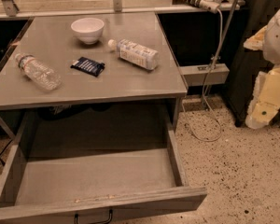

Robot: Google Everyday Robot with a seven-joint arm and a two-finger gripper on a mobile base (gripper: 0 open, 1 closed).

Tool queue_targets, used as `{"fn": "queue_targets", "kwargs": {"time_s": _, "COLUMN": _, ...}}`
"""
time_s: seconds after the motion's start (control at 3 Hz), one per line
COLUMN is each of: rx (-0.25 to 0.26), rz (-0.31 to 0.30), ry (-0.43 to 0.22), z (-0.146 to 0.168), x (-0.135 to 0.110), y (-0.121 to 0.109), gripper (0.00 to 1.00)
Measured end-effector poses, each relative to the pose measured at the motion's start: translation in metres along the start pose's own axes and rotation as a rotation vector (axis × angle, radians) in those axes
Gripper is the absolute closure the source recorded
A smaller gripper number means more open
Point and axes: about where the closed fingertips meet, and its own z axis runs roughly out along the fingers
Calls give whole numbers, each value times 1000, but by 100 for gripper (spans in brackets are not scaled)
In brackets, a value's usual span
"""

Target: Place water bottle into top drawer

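Note:
The water bottle (pixel 38 71), clear crinkled plastic with a small pale cap, lies on its side at the left of the grey tabletop (pixel 130 83). The top drawer (pixel 95 176) stands pulled wide open below the tabletop, with a bare flat bottom and a small dark handle (pixel 93 217) on its front. My gripper (pixel 267 99) is at the far right edge of the view, over the floor, well away from the bottle and the drawer. It holds nothing that I can see.
A white bowl (pixel 87 29), a bottle with a white printed label (pixel 134 53) lying on its side, and a dark blue packet (pixel 87 66) sit on the tabletop. A white cable (pixel 210 78) hangs at the table's right. Speckled floor (pixel 233 171) lies to the right of the drawer.

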Motion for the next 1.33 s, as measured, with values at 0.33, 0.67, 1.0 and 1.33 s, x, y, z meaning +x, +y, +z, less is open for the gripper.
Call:
{"fn": "queue_targets", "kwargs": {"time_s": 0.33, "rx": 0, "rz": 0, "ry": 0, "z": 0, "x": 0, "y": 0, "gripper": 0}}
{"fn": "queue_targets", "kwargs": {"time_s": 0.67, "rx": -10, "rz": -59, "ry": -22, "z": 1, "x": -29, "y": 13, "gripper": 0}}
{"fn": "queue_targets", "kwargs": {"time_s": 1.0, "rx": -23, "rz": -189, "ry": -72, "z": 1, "x": -87, "y": 36, "gripper": 0}}
{"fn": "queue_targets", "kwargs": {"time_s": 1.33, "rx": -23, "rz": -189, "ry": -72, "z": 1, "x": -87, "y": 36, "gripper": 0}}
